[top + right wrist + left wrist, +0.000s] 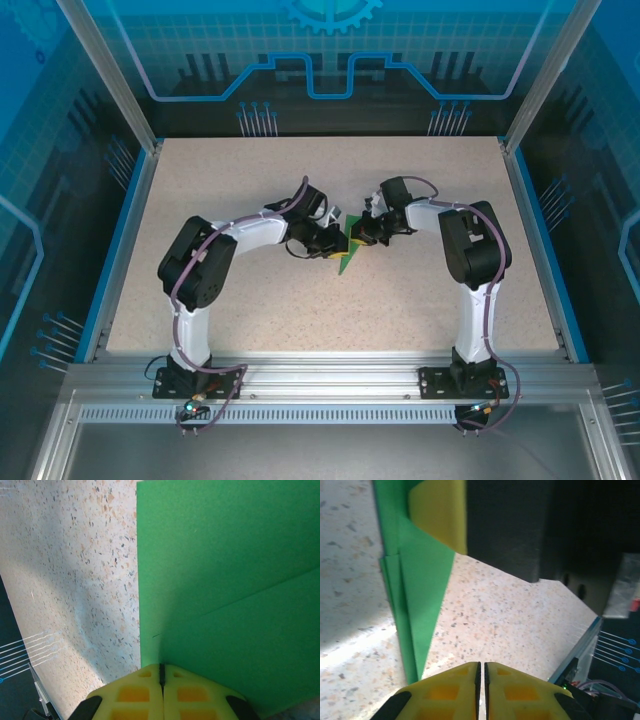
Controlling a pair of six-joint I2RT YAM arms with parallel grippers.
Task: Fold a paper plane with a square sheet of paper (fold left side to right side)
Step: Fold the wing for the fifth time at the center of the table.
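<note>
A thin, bright green paper dart (349,258) lies flat in the middle of the speckled beige tabletop (250,320), folded in layers, with its point towards the arm bases. The left gripper (333,245) sits just beside the dart's left edge. From its wrist, the yellow pads (450,695) are slightly open on nothing, with the dart's tip just beside them. The right gripper (357,237) is clenched, its yellow fingertips (135,695) resting on the green sheet. I cannot tell whether a layer is pinched between them.
</note>
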